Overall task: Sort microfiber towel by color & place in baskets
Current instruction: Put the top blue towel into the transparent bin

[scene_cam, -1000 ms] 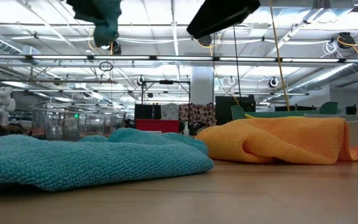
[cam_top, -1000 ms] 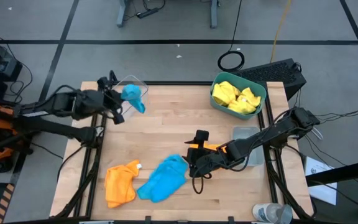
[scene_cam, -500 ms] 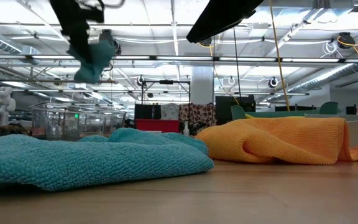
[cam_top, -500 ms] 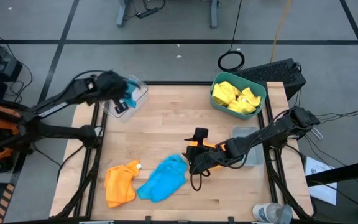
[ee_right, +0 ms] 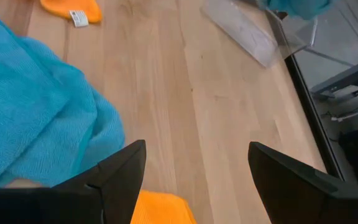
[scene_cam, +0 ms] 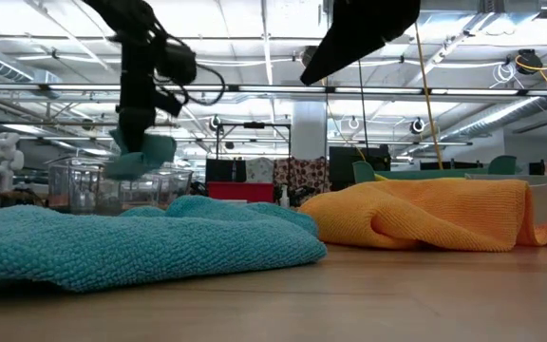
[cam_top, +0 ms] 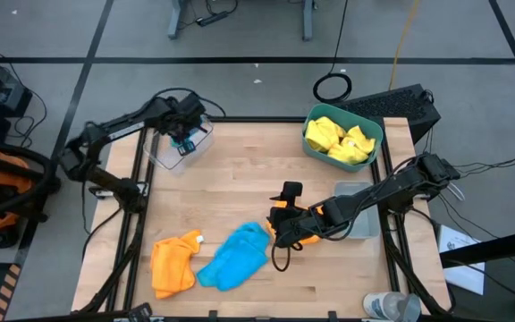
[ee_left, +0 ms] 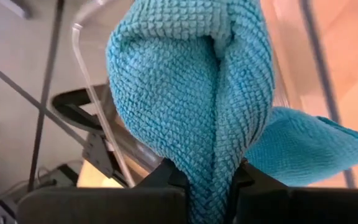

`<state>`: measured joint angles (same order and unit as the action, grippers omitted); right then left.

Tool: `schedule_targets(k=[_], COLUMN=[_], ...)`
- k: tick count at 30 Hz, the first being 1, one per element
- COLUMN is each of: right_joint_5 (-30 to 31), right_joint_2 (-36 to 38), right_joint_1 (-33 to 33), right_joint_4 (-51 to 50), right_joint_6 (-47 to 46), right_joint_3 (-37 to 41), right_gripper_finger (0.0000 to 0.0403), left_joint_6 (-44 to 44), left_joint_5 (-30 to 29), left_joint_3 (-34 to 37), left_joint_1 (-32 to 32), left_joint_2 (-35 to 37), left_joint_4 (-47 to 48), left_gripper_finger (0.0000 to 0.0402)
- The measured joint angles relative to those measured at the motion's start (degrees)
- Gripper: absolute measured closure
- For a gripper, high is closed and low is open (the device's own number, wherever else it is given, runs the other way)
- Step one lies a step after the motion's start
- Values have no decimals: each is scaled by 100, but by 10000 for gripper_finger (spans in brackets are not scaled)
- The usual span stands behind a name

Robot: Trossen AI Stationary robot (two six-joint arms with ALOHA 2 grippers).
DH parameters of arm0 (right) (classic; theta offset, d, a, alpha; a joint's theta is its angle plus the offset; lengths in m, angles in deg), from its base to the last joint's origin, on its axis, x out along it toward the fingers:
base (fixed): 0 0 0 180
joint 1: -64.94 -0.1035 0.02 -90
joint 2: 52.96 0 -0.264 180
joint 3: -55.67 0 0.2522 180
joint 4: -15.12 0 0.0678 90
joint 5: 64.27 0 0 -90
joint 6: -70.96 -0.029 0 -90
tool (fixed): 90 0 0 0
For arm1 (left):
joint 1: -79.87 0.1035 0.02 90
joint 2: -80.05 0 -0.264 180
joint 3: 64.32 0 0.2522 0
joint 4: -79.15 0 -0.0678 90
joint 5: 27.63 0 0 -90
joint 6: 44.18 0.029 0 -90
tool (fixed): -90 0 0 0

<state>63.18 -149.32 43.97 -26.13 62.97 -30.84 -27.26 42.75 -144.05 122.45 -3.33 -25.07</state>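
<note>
On the wooden table [cam_top: 240, 183], the teal bin [cam_top: 375, 136] at the far right corner holds yellow towels [cam_top: 338, 141]; the clear bin [cam_top: 170, 152] sits at the far left corner. A blue towel [cam_top: 233, 258] and an orange towel [cam_top: 173, 263] lie near the front edge. My left gripper [cam_top: 184, 140] pinches a second blue towel [ee_left: 194, 106] over the clear bin; my right gripper [cam_top: 280, 234] hangs spread wide over another orange towel [ee_right: 160, 208].

orange towel [cam_top: 304, 215] mostly hidden under right arm.
</note>
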Motion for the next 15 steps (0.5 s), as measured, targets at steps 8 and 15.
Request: schedule_targets(k=[8,15], right_joint_5=[1,3], right_joint_2=[0,0], right_joint_1=[0,0], right_joint_4=[-157,-150], right_joint_6=[-207,-209], right_joint_3=[0,0], right_gripper_finger=[127,127], left_joint_6=[17,185], left_joint_5=[4,7], left_joint_3=[0,2], left_joint_1=[116,156], left_joint_2=[-633,-828], left_joint_4=[-4,-54], left_gripper_finger=[364,362])
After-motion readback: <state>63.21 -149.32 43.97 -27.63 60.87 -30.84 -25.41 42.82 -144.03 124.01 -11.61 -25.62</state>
